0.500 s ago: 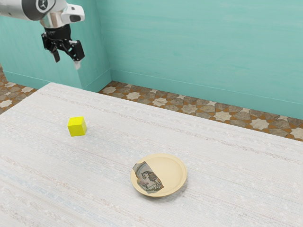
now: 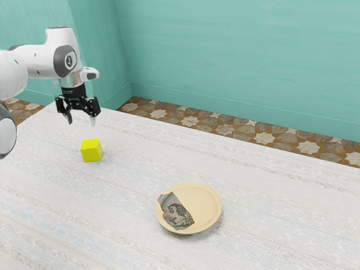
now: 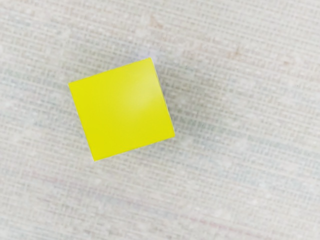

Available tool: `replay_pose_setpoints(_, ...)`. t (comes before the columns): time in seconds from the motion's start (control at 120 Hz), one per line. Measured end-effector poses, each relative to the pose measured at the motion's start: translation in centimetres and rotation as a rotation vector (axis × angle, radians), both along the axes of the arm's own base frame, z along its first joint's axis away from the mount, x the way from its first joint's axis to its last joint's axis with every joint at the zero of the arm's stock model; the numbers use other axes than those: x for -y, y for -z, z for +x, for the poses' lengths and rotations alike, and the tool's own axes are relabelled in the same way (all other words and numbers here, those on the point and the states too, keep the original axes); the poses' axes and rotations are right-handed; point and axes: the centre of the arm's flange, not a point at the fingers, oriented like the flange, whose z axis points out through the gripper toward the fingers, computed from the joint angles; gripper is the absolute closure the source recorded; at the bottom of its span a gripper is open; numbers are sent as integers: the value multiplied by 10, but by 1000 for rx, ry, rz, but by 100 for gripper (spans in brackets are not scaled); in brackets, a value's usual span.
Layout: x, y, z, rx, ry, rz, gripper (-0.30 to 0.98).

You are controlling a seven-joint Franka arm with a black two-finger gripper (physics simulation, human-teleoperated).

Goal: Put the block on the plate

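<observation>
My gripper hangs above the table toward the exterior view's left, open, its two fingertips apart with nothing between them. Just below it in that view, the yellow block rests on the table, not touched by the fingers. The wrist view looks down on the block's flat top, turned slightly askew. The round cream plate lies farther toward the exterior view's right and nearer that camera, apart from the block.
A torn picture piece with a printed figure covers part of the plate. The table has a whitish woven-looking surface. Its far edge runs before a patterned floor and a teal wall.
My hand has come down from higher up, closer to the table and the block, with the gripper still open. Block and plate have stayed where they were.
</observation>
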Motion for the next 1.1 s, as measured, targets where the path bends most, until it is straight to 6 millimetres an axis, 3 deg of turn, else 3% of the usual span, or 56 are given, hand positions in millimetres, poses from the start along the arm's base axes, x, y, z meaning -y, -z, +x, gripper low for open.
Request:
replay_pose_setpoints(0.225,-22,52,7,0,-68,-25,0)
replay_pose_setpoints(0.683,-48,96,25,53,-183,-32,0)
replay_pose_setpoints(1.1,-46,135,30,27,-261,-68,0)
